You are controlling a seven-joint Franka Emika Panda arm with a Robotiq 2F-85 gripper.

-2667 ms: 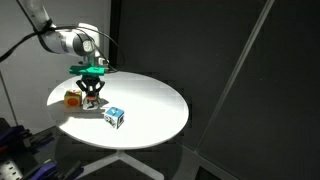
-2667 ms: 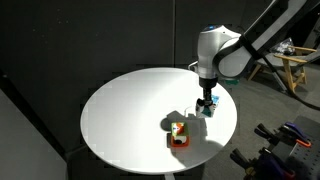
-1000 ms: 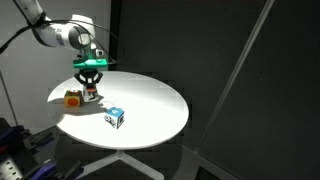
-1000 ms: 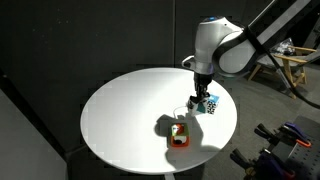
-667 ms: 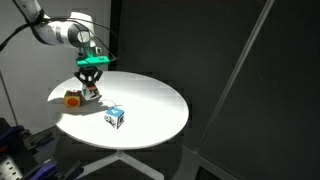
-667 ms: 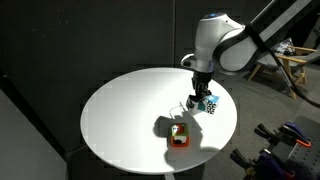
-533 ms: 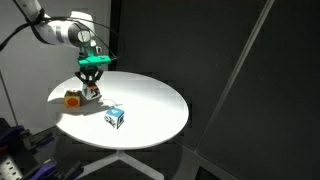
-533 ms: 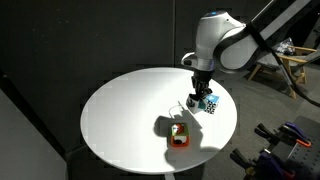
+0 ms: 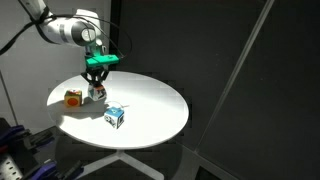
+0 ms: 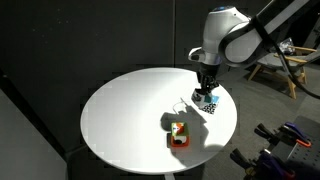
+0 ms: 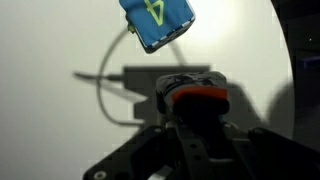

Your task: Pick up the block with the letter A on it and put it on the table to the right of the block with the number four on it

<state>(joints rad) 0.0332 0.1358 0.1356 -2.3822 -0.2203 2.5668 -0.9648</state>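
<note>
Now your claw [image 9: 97, 90] is clamped on the A block [image 9: 97, 94], raised clear of the counter [image 9: 150, 100] and near the four block [image 9: 115, 117]. Carry it to the four block's right side, lower it flat, then release without nudging the four block.

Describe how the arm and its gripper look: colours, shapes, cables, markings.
The arm is glossy white, with rounded, bulbous joints and dark seams between the segments. A bright green bracket sits at the wrist, just above the black two-fingered gripper. A thin dark cable loops beside the wrist. No markings are legible at this picture size.
</note>
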